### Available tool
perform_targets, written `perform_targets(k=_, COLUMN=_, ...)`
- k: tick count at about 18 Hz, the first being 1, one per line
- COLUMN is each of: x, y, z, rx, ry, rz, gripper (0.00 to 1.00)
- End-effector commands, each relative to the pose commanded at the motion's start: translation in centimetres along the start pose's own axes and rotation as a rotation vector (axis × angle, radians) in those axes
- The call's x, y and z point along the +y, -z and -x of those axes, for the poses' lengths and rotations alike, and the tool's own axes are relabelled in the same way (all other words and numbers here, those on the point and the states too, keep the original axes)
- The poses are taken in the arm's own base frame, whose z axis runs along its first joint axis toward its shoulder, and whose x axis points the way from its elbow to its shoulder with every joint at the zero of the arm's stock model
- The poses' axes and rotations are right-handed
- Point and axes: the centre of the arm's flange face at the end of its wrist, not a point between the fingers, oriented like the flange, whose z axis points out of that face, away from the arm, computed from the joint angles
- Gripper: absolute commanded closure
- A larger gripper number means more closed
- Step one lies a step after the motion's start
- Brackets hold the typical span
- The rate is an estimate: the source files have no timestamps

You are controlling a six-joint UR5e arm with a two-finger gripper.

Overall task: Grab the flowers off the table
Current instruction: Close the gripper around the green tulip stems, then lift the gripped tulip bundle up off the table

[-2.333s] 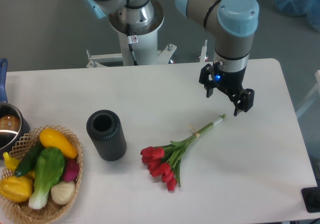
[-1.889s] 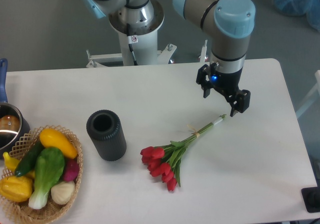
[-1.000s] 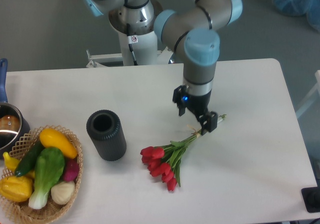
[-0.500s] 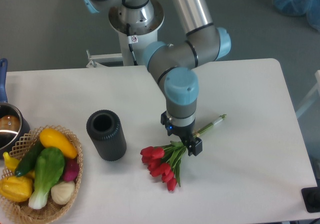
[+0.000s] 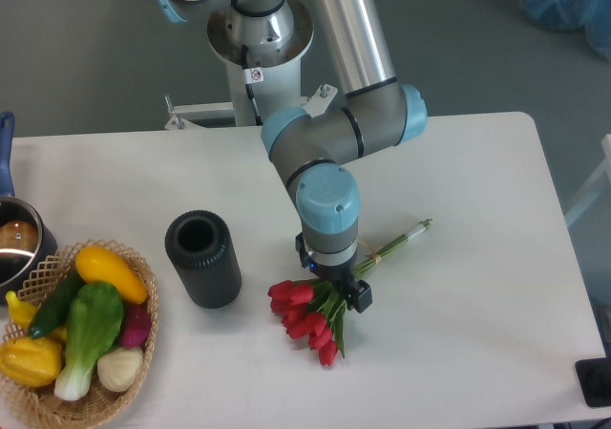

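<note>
The table [image 5: 477, 161] is a wide white top, and the flowers [image 5: 310, 316] lie flat on it near the front middle, red heads pointing to the near left and the thin stems running up to the far right, where the pale stem tip sticks out past the arm. The arm [image 5: 329, 142] reaches from the far side and bends down over the bunch, so the claw [image 5: 334, 281] sits right over the leafy part where heads meet stems. One dark finger shows just right of the leaves; the other is hidden under the wrist, so I cannot tell whether the jaws are apart or closed on the stems. To the left stands a dark cup [image 5: 202, 258], upright and apart from the blooms, and at the near left edge a basket [image 5: 43, 391] holds vegetables. As I judge it, the approach is done and the claw is at grasp height, but the flowers rest on the table: the grip, if not made, and the lift are left.
</note>
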Motion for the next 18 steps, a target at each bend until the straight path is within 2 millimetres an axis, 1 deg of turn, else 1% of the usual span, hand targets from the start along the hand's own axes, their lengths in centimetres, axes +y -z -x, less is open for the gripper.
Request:
perform_targets(k=1, x=-0.1, y=0.4, z=-0.1, rx=-0.006, ry=0.009, rz=-0.002, gripper=0.12)
perform_targets(k=2, x=-0.2, y=0.6, z=-0.1, rx=-0.012, ry=0.054, rz=-0.008, gripper=0.2)
perform_targets(k=3, x=-0.3, y=1.0, z=0.2, rx=-0.021, ry=0.116, rz=-0.014, gripper=0.22)
perform_targets(k=4, x=-0.4, y=1.1, z=0.6, rx=-0.029, ry=0.15, rz=-0.015, gripper=0.31)
perform_targets(k=6, x=-0.6, y=1.0, z=0.8, rx=-0.037, ry=0.151, rz=-0.016, gripper=0.65)
perform_targets(k=8, x=-0.6, y=0.7, z=1.1, rx=-0.048, ry=0.149, rz=-0.02, gripper=0.88)
perform_targets(k=9, x=-0.6, y=0.7, z=1.1, rx=-0.048, ry=0.145, rz=-0.02, gripper=0.93)
perform_targets(k=10, x=-0.6, y=0.6, z=1.0, rx=-0.046, ry=0.144, rz=-0.019, gripper=0.94)
perform_targets(k=13, x=-0.3, y=1.0, z=1.1, rx=-0.052, ry=0.141, rz=-0.022, gripper=0.95)
perform_targets(k=14, x=0.1, y=1.3, z=1.3, rx=-0.054, ry=0.149, rz=-0.024, gripper=0.95)
perform_targets(k=16, x=1.0, y=3.2, z=1.7, rx=-0.081, ry=0.162, rz=-0.036, gripper=0.97)
perform_targets(k=17, x=1.7, y=4.6, z=2.1, rx=-0.099, ry=0.171, rz=-0.044, gripper=1.0)
perform_targets(k=18, x=2.5, y=6.4, z=2.4, rx=-0.116, ry=0.166, rz=-0.051, gripper=1.0)
